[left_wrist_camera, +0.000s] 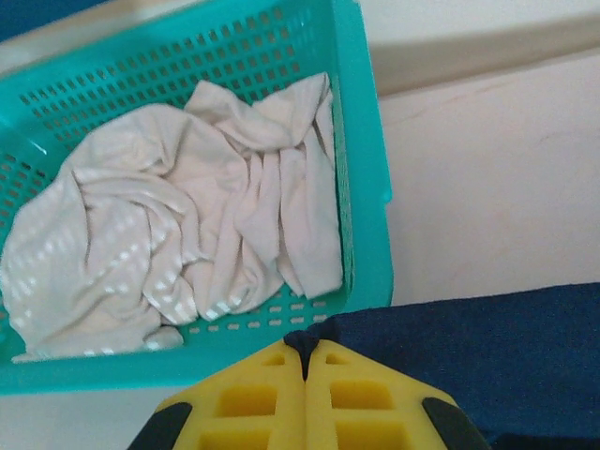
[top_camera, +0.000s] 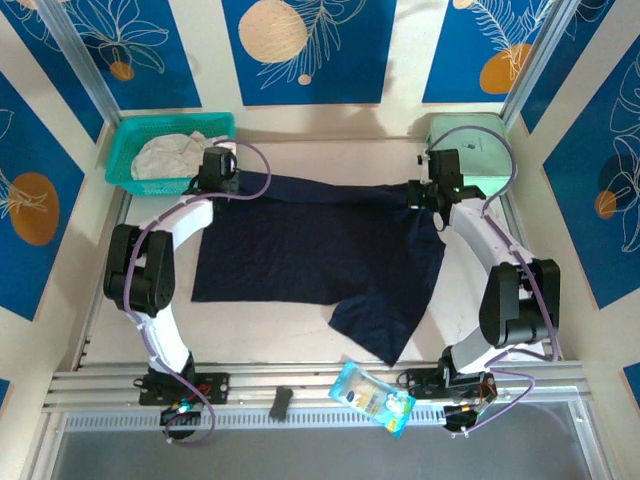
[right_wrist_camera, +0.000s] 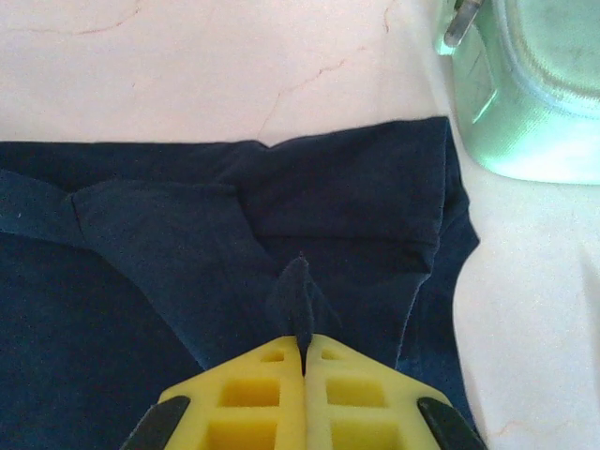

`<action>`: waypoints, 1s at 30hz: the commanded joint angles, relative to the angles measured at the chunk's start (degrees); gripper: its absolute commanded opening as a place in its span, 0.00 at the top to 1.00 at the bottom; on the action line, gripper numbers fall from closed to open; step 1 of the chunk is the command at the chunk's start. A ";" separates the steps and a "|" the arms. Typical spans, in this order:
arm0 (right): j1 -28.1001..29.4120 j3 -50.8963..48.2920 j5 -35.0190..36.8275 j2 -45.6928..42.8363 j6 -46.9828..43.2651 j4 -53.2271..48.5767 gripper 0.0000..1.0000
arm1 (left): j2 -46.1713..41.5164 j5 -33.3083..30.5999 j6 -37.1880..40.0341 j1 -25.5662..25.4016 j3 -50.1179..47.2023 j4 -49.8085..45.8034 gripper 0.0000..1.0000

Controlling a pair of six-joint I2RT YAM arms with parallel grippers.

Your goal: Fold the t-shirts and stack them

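Far left: teal basket (top_camera: 118, 165) blocks the corner.
Far right: mint-green case (top_camera: 480, 140) stands against the wall.
Between them: strip of bare surface (top_camera: 330, 158) lies open.

White-black arms (top_camera: 183, 217), purple cables (top_camera: 266, 172), yellow jaws.

The mint-green case (right_wrist_camera: 544, 94) is cut off at top right, the basket (left_wrist_camera: 362, 187) is cropped at left, the print on the packet (top_camera: 372, 397) cannot be read
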 commanded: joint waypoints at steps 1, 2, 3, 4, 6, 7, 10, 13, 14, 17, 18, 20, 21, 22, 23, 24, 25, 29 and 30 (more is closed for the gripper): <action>0.68 -3.44 -1.62 -1.67 2.20 1.68 1.00 | -1.09 1.08 -2.57 0.77 -2.25 1.87 1.00; 0.94 -4.27 -1.64 -1.76 2.34 1.77 1.00 | -0.89 1.25 -2.93 0.75 -2.57 1.43 1.00; 1.18 -5.16 -1.56 -1.77 2.64 1.65 1.00 | -0.69 1.40 -3.26 0.72 -2.81 0.67 1.00; 1.41 -6.01 -1.56 -1.66 2.96 1.49 1.00 | -0.51 1.41 -3.65 0.69 -2.88 -0.14 1.00; 1.78 -7.58 -1.28 -1.51 3.70 1.23 1.00 | -0.49 1.28 -4.11 0.65 -3.44 -1.00 1.00; 1.91 -8.38 -1.29 -1.42 4.16 1.13 1.00 | -0.55 1.04 -4.33 0.70 -3.82 -1.16 0.92; 2.23 -10.79 -1.84 -1.11 5.84 0.65 1.00 | -1.26 -0.48 -4.55 0.65 -5.31 -0.95 0.71; 2.47 -11.88 -3.28 -0.17 6.93 -1.27 1.00 | -2.77 -1.39 -4.47 0.63 -7.02 -0.53 0.65; 2.61 -12.01 -3.41 0.24 7.13 -2.17 1.00 | -3.53 -1.49 -4.45 0.60 -7.73 -0.22 0.64; 2.80 -12.68 -4.19 1.22 7.52 -4.68 1.00 | -6.63 -1.75 -4.13 0.42 -10.75 1.53 0.63; 2.81 -13.01 -4.46 1.47 7.66 -5.46 1.00 | -7.97 -1.89 -4.04 0.30 -11.87 2.07 0.63; 2.77 -13.26 -4.79 2.04 7.84 -7.00 1.00 | -10.67 -2.36 -4.03 0.11 -13.92 2.83 0.63; 2.80 -13.37 -5.05 2.31 7.88 -7.60 1.00 | -12.11 -2.59 -4.03 0.09 -15.11 3.24 0.64; 2.78 -13.44 -5.13 2.57 7.97 -8.11 1.00 | -13.50 -2.75 -4.03 -0.02 -16.16 3.44 0.65; 2.83 -13.44 -5.46 2.93 8.01 -8.59 1.00 | -15.04 -3.06 -4.16 -0.07 -17.39 3.75 0.65; 2.90 -13.36 -5.77 3.21 8.05 -8.89 1.00 | -16.54 -3.25 -4.36 -0.03 -18.58 3.84 0.65; 2.90 -13.27 -6.04 3.48 8.06 -9.14 1.00 | -17.84 -3.49 -4.47 -0.02 -19.54 3.81 0.66; 2.96 -12.41 -8.17 4.77 7.65 -10.33 0.96 | -23.08 -4.19 -5.54 -0.28 -23.68 3.16 0.66; 3.06 -12.03 -8.66 5.07 7.47 -10.77 0.93 | -24.33 -4.37 -5.97 -0.32 -24.50 2.73 0.65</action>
